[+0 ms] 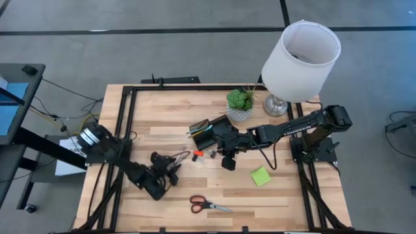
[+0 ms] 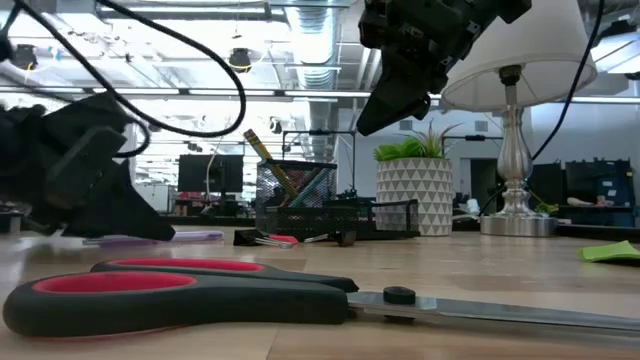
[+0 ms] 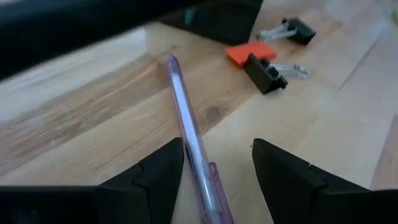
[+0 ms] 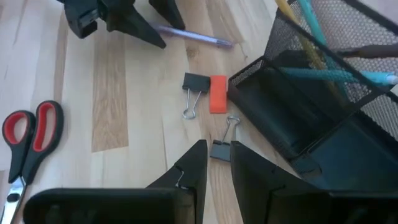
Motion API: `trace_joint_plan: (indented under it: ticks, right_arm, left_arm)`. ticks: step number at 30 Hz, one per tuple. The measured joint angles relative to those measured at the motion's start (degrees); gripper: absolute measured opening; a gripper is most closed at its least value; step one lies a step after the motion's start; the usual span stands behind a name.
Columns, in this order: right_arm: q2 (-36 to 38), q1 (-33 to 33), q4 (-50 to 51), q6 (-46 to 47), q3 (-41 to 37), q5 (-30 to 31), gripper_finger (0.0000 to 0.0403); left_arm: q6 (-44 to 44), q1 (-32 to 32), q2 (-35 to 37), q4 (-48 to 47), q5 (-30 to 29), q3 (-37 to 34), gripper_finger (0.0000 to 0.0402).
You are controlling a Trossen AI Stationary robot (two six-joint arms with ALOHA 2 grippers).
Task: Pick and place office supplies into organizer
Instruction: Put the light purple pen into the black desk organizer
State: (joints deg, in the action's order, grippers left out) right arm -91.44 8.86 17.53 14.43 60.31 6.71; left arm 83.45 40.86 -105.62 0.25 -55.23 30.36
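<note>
Two or three pens [image 4: 329,68] already stand in the mesh cup of the organizer [image 1: 207,132] — teal and yellowish ones show in the right wrist view — so the task looks partly done, by my judgement.

Left to place, all outside the organizer:
- purple pen [image 3: 193,140], flat on the table [image 1: 162,110] toward the left arm's side of the organizer; the left gripper [image 3: 214,165] is low over it, fingers apart with one on each side of the barrel, not closed on it.
- two black binder clips [image 4: 194,87] and a small orange item [image 4: 218,93], just beside the organizer's open front.
- red-handled scissors [image 1: 207,205], well apart from the organizer, near the table's front edge.
- lime-green sticky-note pad [image 1: 260,175], near the right arm's side.

Right gripper [image 4: 217,163] hangs above the clips just in front of the organizer — fingers a narrow gap apart, holding nothing.

Lamp [image 1: 300,60] and potted plant [image 1: 240,103] stand behind the organizer; neither belongs to the task.
</note>
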Motion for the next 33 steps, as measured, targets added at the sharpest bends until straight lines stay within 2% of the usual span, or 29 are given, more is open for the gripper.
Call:
trace_joint_plan:
  ticks: [3,9,14,21,33]
  right_arm:
    - [0.0,0.0,0.0,-0.1,0.0,-1.7,0.0065]
    - [0.0,0.1,-0.1,-1.5,0.0,-2.8,0.0065]
    - [0.0,0.1,-0.6,-4.2,0.0,-2.5,0.0065]
    - [0.0,-1.0,-2.1,-5.5,0.0,-2.4,0.0065]
    - [0.0,-5.2,-7.4,-8.7,0.0,-2.4,0.0065]
  left_arm:
    - [4.9,2.0,-2.3,-4.6,-2.5,2.2,0.0194]
    - [8.9,4.3,-2.3,-16.5,1.2,6.5,0.0194]
    - [10.8,5.0,-2.3,-21.4,3.0,8.1,0.0194]
    - [11.3,4.0,-2.2,-22.9,3.0,8.1,0.0194]
    - [11.5,4.8,-2.3,-19.4,1.4,7.8,0.0194]
